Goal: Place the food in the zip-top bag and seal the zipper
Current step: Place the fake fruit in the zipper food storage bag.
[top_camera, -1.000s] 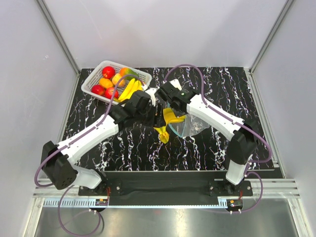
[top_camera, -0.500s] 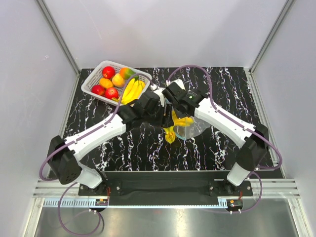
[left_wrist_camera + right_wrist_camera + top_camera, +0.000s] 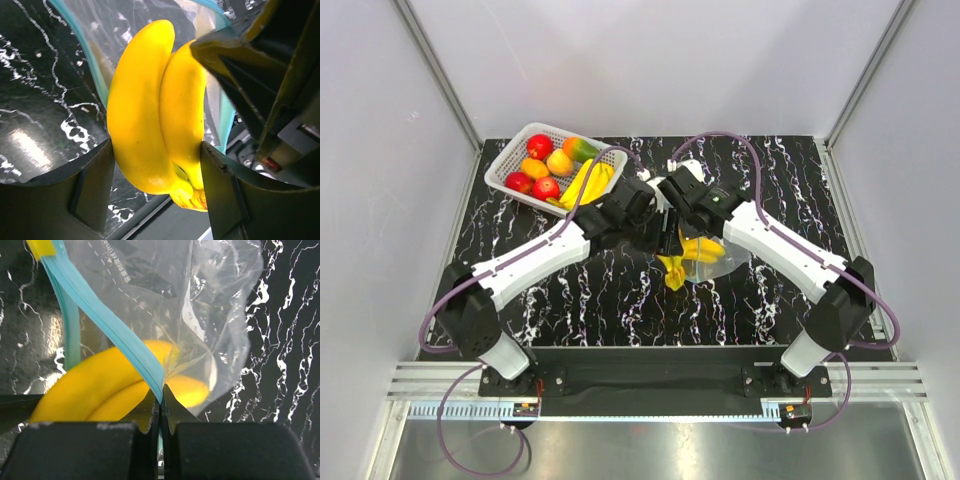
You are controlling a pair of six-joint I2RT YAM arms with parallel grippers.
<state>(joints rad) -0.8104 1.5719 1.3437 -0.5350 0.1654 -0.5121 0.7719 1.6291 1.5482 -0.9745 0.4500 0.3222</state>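
Observation:
My left gripper [image 3: 157,185] is shut on a yellow banana bunch [image 3: 155,115], whose tips reach into the open mouth of the clear zip-top bag [image 3: 200,305]. My right gripper [image 3: 161,400] is shut on the blue-teal zipper [image 3: 110,332] and holds the mouth edge up; the banana [image 3: 110,385] shows through the plastic beyond it. In the top view both grippers meet at the table's middle, with the banana bunch [image 3: 678,262] and the bag [image 3: 718,255] under them. The other food, red apples, orange fruits, a mango and another banana bunch [image 3: 588,182], lies in the basket.
The white lattice basket [image 3: 512,158] stands at the back left of the black marbled table [image 3: 770,300]. The two arms cross the middle, left arm [image 3: 540,255] from the near left, right arm [image 3: 780,250] from the near right. Grey walls enclose the table.
The left gripper has moved to the right, carrying the banana bunch; the right gripper, holding the bag edge, has hardly moved. The bunch sits further into the bag mouth.

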